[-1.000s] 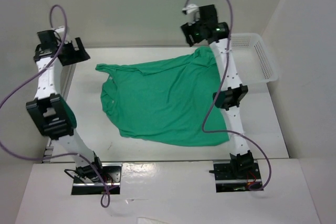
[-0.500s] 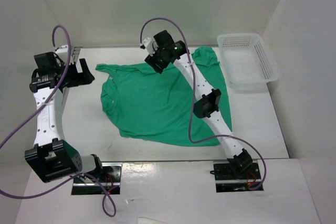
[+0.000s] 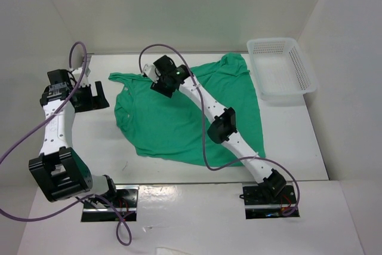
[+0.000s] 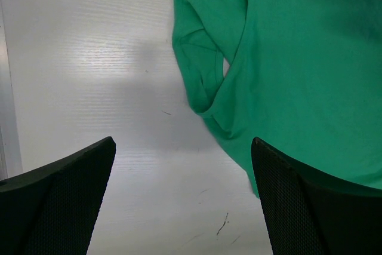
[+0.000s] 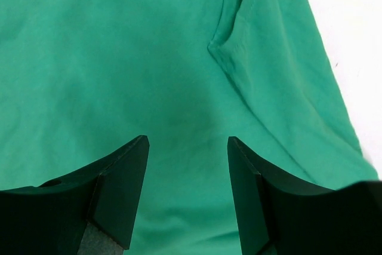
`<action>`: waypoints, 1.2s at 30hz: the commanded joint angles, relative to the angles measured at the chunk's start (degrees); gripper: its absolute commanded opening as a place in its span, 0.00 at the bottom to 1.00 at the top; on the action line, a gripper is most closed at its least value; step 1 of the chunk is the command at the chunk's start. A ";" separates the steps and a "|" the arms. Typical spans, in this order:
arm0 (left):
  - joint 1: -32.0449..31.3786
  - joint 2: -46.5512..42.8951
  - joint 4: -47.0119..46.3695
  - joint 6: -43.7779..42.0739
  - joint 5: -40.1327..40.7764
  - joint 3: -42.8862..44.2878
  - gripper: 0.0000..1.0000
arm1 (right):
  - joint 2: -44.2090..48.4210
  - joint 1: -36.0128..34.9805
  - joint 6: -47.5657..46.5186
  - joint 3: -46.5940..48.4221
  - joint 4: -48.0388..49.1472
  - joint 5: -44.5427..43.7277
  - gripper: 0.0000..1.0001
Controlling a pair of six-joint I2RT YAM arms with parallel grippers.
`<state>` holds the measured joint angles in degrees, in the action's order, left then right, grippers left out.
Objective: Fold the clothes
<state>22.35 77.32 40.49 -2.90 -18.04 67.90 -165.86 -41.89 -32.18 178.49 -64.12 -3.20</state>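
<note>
The clothes, one plain green T-shirt [image 3: 185, 114], lie spread and rumpled on the white table. My right gripper [image 3: 160, 82] hovers over its far left part, near the collar and a sleeve. In the right wrist view it [image 5: 187, 141] is open above green fabric [image 5: 119, 40], with a seam fold to the upper right and nothing between the fingers. My left gripper [image 3: 95, 97] stands wide open over bare table just left of the shirt. The left wrist view shows that gripper [image 4: 182, 141] with a folded sleeve and the shirt's edge [image 4: 298, 58] by its right finger.
A white mesh basket [image 3: 280, 41] stands at the back right corner, with nothing in it. White walls close in the table on the left, back and right. The right forearm stretches diagonally across the shirt. Purple cables loop from both arms.
The right arm swung from the back right near the basket leftward across the shirt to its far left part. The left arm came down and toward the front along the shirt's left edge.
</note>
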 commanded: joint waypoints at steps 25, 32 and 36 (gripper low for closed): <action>-23.49 12.06 -2.43 -1.76 13.11 3.56 0.95 | 47.11 27.03 15.65 -41.92 2.27 23.95 0.62; -25.51 15.14 -4.71 -0.97 19.35 1.54 0.95 | 75.41 23.17 15.92 -93.32 26.32 9.34 0.75; -24.64 15.14 -4.72 -4.13 20.42 0.49 0.95 | 80.95 24.57 16.98 -100.87 24.31 10.94 0.75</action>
<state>-2.87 92.31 36.84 -4.78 -0.16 69.36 -87.05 -19.44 -16.51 81.84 -43.44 8.58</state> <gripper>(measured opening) 0.946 0.753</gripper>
